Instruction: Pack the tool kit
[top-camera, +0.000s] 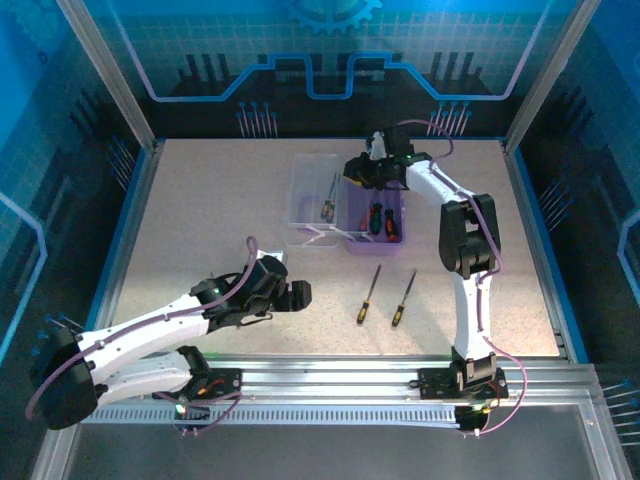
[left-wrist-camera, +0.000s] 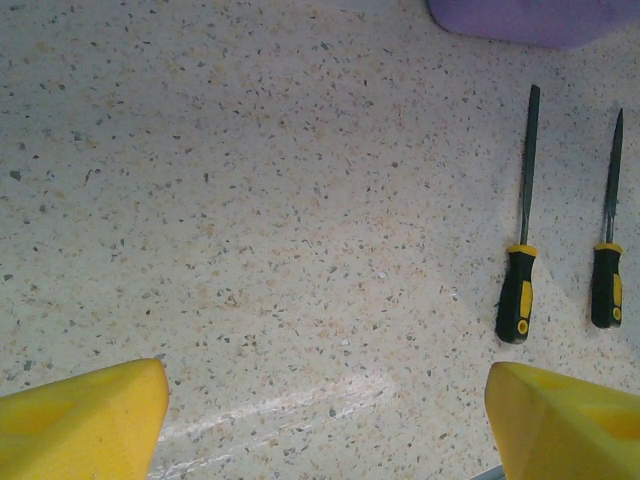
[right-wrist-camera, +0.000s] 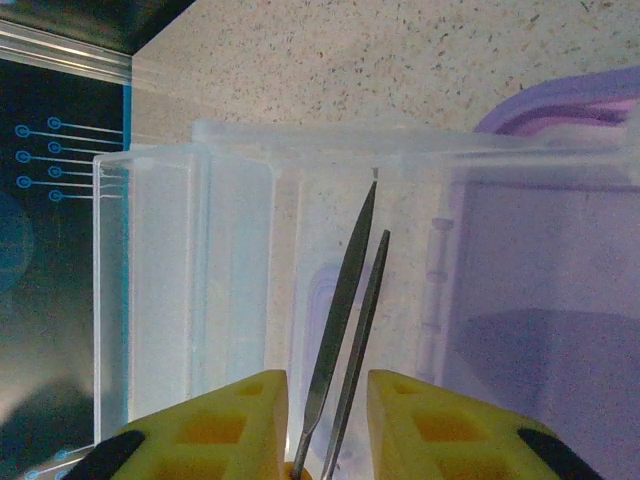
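Observation:
The purple case (top-camera: 388, 238) lies open mid-table, its clear lid (top-camera: 308, 190) folded out to the left. Two slim tools (top-camera: 327, 199) rest in the lid. An orange-handled and a green-handled screwdriver (top-camera: 379, 220) lie in the purple base. Two yellow-black screwdrivers (top-camera: 369, 294) (top-camera: 404, 297) lie on the table in front of the case; the left wrist view shows them as the nearer one (left-wrist-camera: 518, 295) and the farther one (left-wrist-camera: 605, 285). My left gripper (top-camera: 293, 293) (left-wrist-camera: 325, 400) is wide open, left of them. My right gripper (top-camera: 358, 172) (right-wrist-camera: 328, 400) hovers open over the lid, the two shafts (right-wrist-camera: 345, 300) below its fingers untouched.
The table's metal frame posts and blue side walls close in the work area. The front rail (top-camera: 330, 380) runs along the near edge. A corner of the purple case (left-wrist-camera: 530, 20) sits at the top of the left wrist view.

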